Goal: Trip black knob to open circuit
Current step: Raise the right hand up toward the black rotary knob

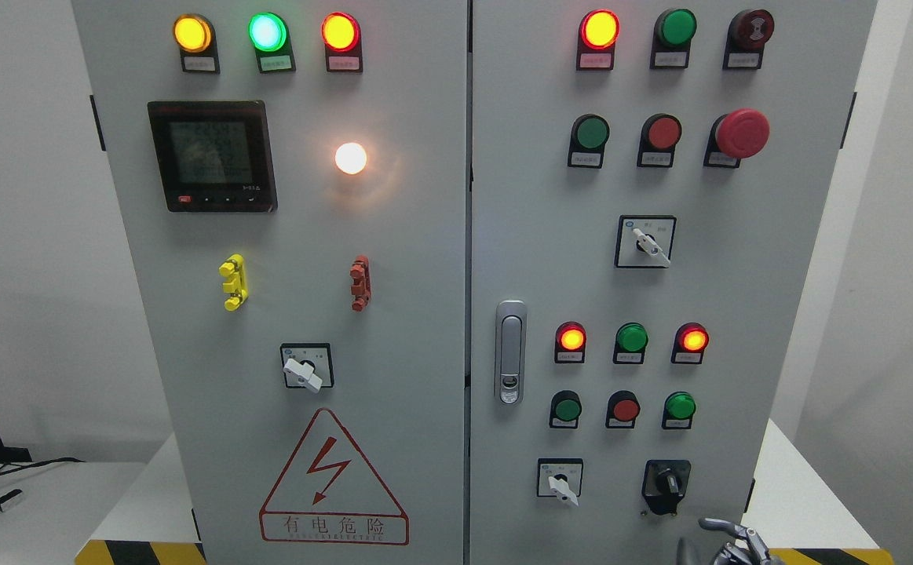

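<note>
The black knob (666, 480) sits on a black square plate low on the right door of the grey cabinet (550, 196), its handle pointing roughly upright. Just below and right of it, my right hand (731, 541) pokes up from the bottom edge, only grey fingertips (719, 524) showing, not touching the knob. Whether they are curled or spread is hidden. My left hand is out of view.
Left of the knob is a white selector switch (560, 480); above it stand rows of lit and unlit buttons (627, 409). A door latch (510, 351) sits near the centre seam. Another white selector (304, 369) and a red warning triangle (334, 479) mark the left door.
</note>
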Available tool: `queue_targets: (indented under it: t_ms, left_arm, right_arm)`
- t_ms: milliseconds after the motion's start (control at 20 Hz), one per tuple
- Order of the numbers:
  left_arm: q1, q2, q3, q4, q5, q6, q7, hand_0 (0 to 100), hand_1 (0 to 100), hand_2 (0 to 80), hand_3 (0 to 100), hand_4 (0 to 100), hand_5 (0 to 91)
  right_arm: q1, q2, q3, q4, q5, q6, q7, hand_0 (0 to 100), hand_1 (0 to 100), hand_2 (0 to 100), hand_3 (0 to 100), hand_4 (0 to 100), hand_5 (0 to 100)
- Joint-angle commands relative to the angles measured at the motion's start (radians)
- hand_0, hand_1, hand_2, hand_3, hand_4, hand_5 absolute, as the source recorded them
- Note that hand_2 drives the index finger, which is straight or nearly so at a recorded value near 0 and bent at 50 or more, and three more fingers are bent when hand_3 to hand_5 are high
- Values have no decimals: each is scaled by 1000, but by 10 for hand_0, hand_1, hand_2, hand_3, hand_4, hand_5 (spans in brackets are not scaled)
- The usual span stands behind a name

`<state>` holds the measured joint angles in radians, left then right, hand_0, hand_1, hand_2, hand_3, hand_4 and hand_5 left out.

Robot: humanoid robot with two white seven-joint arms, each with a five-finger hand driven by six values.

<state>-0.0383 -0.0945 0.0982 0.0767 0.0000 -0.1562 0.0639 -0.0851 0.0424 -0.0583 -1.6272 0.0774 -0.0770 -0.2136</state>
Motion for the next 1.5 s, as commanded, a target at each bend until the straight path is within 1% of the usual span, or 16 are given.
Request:
queue_targets:
  t_ms: [0,550,1100,1450]
  left_arm:
    - [0,-1,0,0,5,0,1,120,389,0,0,0,0]
    - [0,-1,0,0,5,0,1,120,389,0,0,0,0]
    - [0,-1,0,0,5,0,1,120,389,0,0,0,0]
    - [0,-1,0,0,5,0,1,120,389,0,0,0,0]
  right_arm:
    - [-27,-3,3,35,1,8,0,364,769,429,947,1000,1000]
    - [-39,-1,3,35,1,8,0,338,760,420,939,1000,1000]
    - [-53,1,14,33,4,8,0,332,757,424,940,1000,1000]
    - [-53,4,23,33,5,10,2,331,758,456,946,1000,1000]
